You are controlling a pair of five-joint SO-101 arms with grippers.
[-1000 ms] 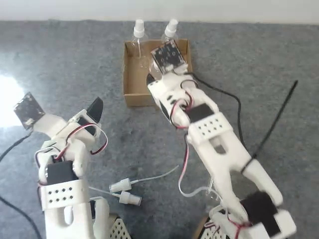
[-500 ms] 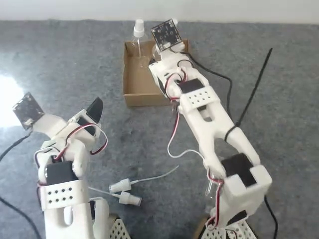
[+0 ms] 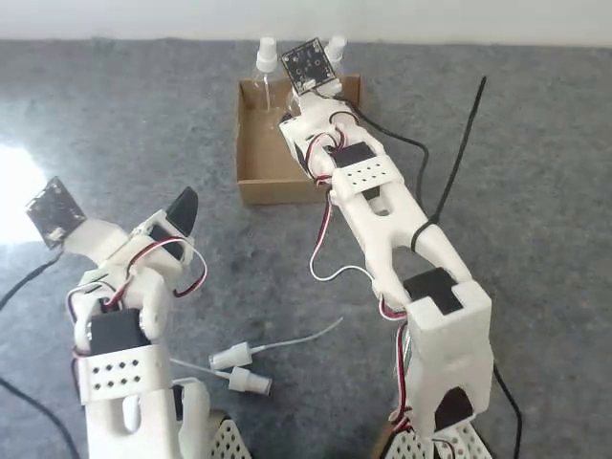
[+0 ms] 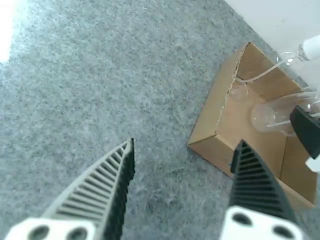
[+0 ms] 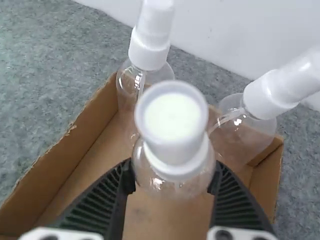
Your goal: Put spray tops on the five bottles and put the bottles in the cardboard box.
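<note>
My right gripper [image 5: 172,176] is shut on a clear bottle [image 5: 172,165] with a white spray top [image 5: 172,117], held upright over the cardboard box [image 5: 75,165]. Two more capped bottles [image 5: 145,75] [image 5: 250,125] stand at the box's far wall. In the high view the right arm [image 3: 368,182] stretches over the box [image 3: 258,182], with the bottles' tops [image 3: 266,50] [image 3: 336,45] behind it. My left gripper [image 4: 180,185] is open and holds nothing, on the near left of the table, facing the box [image 4: 220,125]. Two loose spray tops [image 3: 229,359] [image 3: 251,383] lie beside the left arm.
Grey carpet-like table top [image 3: 516,124] surrounds the box. A black cable [image 3: 449,191] runs along the right arm's far side. What looks like a clear bottle [image 3: 403,352] stands partly hidden by the right arm's base. A white wall borders the table's far edge.
The right arm has stretched farther over the box toward its back wall, carrying the bottle. The left arm has kept still.
</note>
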